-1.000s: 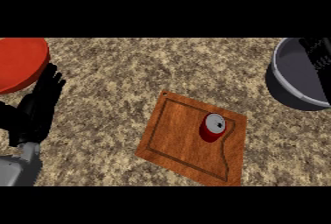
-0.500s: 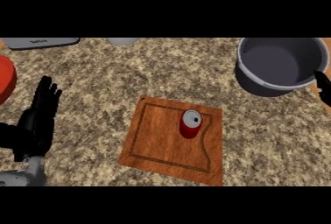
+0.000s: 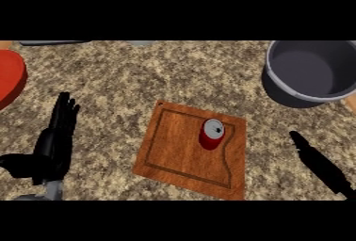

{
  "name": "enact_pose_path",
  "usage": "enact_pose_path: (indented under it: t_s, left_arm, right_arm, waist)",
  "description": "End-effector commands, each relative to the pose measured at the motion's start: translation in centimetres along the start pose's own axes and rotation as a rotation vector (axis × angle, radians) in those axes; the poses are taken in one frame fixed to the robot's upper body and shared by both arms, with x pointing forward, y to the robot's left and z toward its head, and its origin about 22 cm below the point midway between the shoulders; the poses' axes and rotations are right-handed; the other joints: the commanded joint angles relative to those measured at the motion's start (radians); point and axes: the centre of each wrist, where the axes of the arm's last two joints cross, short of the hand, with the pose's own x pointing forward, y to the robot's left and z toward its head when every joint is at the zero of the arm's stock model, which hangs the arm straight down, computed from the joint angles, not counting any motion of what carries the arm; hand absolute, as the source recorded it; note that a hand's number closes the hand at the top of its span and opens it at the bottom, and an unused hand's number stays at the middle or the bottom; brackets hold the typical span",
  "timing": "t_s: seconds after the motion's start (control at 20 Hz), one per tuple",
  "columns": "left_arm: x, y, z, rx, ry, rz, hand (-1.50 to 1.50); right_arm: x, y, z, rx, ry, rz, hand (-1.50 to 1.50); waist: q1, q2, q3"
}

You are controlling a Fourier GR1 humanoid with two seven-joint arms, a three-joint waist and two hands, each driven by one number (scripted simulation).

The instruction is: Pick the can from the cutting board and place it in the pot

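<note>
A red can (image 3: 211, 133) with a silver top stands upright on the wooden cutting board (image 3: 181, 160) in the middle of the counter. The grey pot (image 3: 311, 70) sits at the upper right, with nothing visible inside it. My right hand (image 3: 316, 162) comes in from the lower right with its fingers straight, a short way right of the board and apart from the can. At the left, my left hand (image 3: 52, 143) rests open with its fingers pointing up, well away from the board.
A red round object (image 3: 10, 77) lies at the left edge. Grey items show at the top edge, one (image 3: 52, 43) at the left and another (image 3: 141, 43) nearer the middle. The counter is speckled stone.
The view has shifted, so the board, can and pot sit differently in the picture. My right hand has come into view at the lower right, nearer the board. The can stays on the board.
</note>
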Motion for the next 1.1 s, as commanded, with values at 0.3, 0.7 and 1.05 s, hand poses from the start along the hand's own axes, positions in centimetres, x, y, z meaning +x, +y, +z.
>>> enact_pose_path:
  t_s: [0.3, 0.7, 1.05]
  left_arm:
    - [-0.8, -1.3, 0.8, -0.057, -0.042, 0.011, 0.00]
    - [-0.8, -2.9, 0.4, -0.092, -0.069, 0.030, 0.00]
    - [-2.0, -4.2, 0.2, -0.098, -0.050, 0.023, 0.00]
  right_arm:
    - [1.8, -1.0, 11.8, 0.340, 0.338, 0.308, -1.50]
    - [5.9, -0.2, 12.8, 0.461, 0.517, 0.482, -1.50]
    - [10.8, 4.4, 11.3, 0.474, 0.590, 0.575, -1.50]
  waist:
    - [0.049, 0.035, -0.006]
    - [0.087, 0.036, 0.000]
    - [0.104, 0.033, 0.006]
